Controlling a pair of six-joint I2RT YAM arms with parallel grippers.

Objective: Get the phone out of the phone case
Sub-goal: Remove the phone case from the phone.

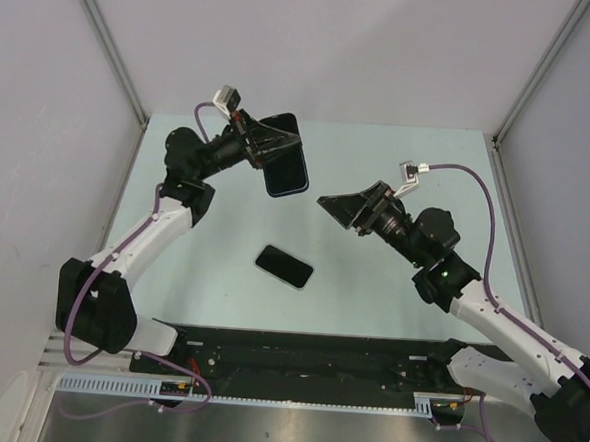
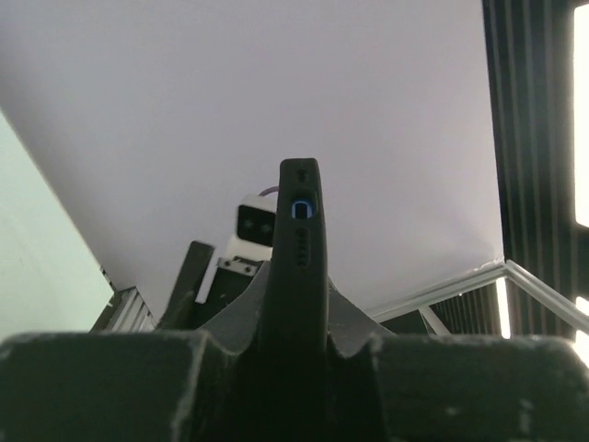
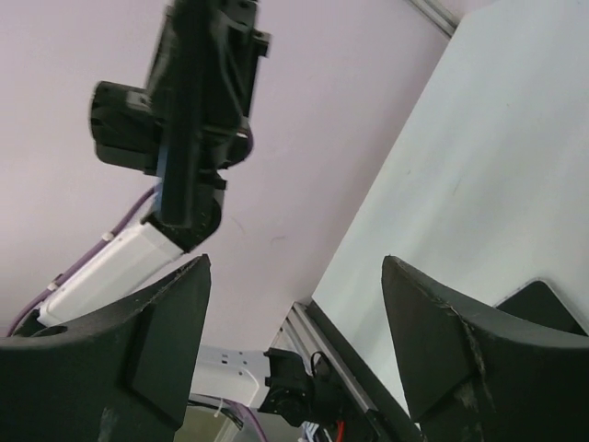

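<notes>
Standing by the rig and going from the overhead view first: the left gripper (image 1: pixel 268 145) is clamped shut on a dark rectangular phone case (image 1: pixel 288 160) with a bluish rim, holding it up in the air over the far part of the pale green table (image 1: pixel 429 164). A flat, glossy black phone (image 1: pixel 284 266) lies by itself on the table, well apart from both arms. To me that looks like the phone is already out, though I can't swear the held shell is empty from this angle. The right gripper (image 1: pixel 337 214) hangs nearby with its fingers spread wide and nothing in them, pointing at the case. The left wrist view just shows the case (image 2: pixel 300 230) edge-on, rising straight up between the pinching fingers (image 2: pixel 241 318), a blue-ringed cutout near its top, with the other arm behind it. In the right wrist view both fingers (image 3: pixel 156 331) are far apart around empty space, with the left gripper (image 3: pixel 207 74) and the thin edge of the case (image 3: pixel 175 175) up high, and a dark corner of the phone (image 3: pixel 538 304) low on the table. What worries me: the case is pinched only by its flat faces, so a quick swing could let it slip and drop, maybe onto the phone. The two grippers also sit close together, so a careless move could knock them into each other.
</notes>
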